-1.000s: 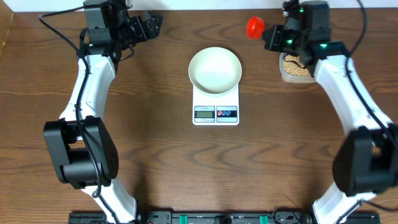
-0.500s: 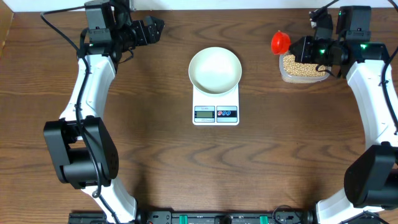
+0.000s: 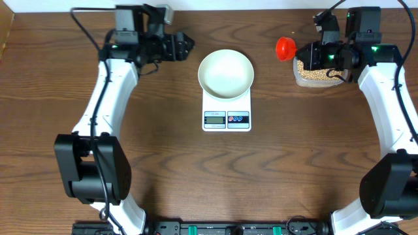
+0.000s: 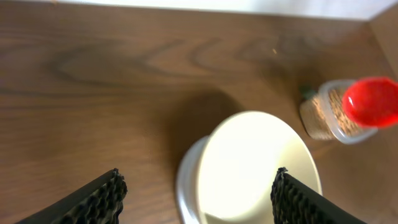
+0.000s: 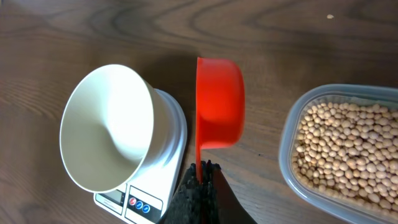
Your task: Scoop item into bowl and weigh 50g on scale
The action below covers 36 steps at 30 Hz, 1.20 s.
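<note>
The cream-white bowl [image 3: 226,73] stands empty on the white scale [image 3: 226,116] at mid-table; both also show in the left wrist view [image 4: 258,168] and the right wrist view [image 5: 109,127]. Tan beans [image 3: 313,70] fill a clear tub [image 5: 348,152] at the right. My right gripper [image 3: 312,55] is shut on the handle of a red scoop [image 3: 285,47], held sideways and empty, left of the tub [image 5: 219,102]. My left gripper [image 3: 185,47] is open and empty, just left of the bowl.
The scale's display and buttons [image 3: 226,118] face the front edge. The table's back edge meets a pale wall [image 4: 199,6] close behind the bowl and tub.
My left arm has swung right, bringing its open gripper close to the bowl. My right gripper with the red scoop swung right to the tub, then shifted slightly back left.
</note>
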Available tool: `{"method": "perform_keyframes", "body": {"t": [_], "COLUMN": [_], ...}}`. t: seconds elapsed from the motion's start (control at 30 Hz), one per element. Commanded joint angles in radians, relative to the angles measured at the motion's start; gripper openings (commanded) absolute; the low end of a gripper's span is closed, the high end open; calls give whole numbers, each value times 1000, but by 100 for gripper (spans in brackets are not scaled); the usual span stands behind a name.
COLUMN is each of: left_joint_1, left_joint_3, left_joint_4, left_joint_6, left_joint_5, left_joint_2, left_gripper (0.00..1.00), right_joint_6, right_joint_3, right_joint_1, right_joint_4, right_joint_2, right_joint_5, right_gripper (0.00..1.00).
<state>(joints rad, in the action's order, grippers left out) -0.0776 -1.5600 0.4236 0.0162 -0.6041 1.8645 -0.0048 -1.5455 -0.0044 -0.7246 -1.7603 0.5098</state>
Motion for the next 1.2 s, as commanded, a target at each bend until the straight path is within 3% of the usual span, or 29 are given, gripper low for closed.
{"method": "perform_keyframes", "body": {"t": [0.0, 0.2, 0.4, 0.53, 0.63, 0.87, 1.17], "left_joint_1": [-29, -72, -156, -241, -305, -371, -312], "left_joint_3": [0, 0, 0, 0, 11, 94, 97], "left_joint_4": [26, 99, 200, 293, 347, 331, 209], "left_joint_6": [-23, -23, -23, -23, -24, -16, -23], "left_joint_5": [-6, 11, 233, 324, 327, 325, 425], "left_joint_2": [-23, -28, -110, -156, -154, -154, -154], "left_gripper": [73, 62, 53, 23, 9, 7, 8], "right_joint_6": [-19, -19, -19, -19, -19, -20, -39], "right_joint_3": [-14, -11, -11, -11, -11, -11, -11], "right_joint_1": [9, 10, 10, 10, 10, 10, 10], "right_joint_4": [-5, -17, -17, -16, -16, -16, 8], "right_joint_2": [8, 8, 8, 8, 8, 8, 8], "right_joint_5": [20, 15, -14, -14, -14, -15, -41], "right_gripper": [2, 2, 2, 1, 2, 2, 2]}}
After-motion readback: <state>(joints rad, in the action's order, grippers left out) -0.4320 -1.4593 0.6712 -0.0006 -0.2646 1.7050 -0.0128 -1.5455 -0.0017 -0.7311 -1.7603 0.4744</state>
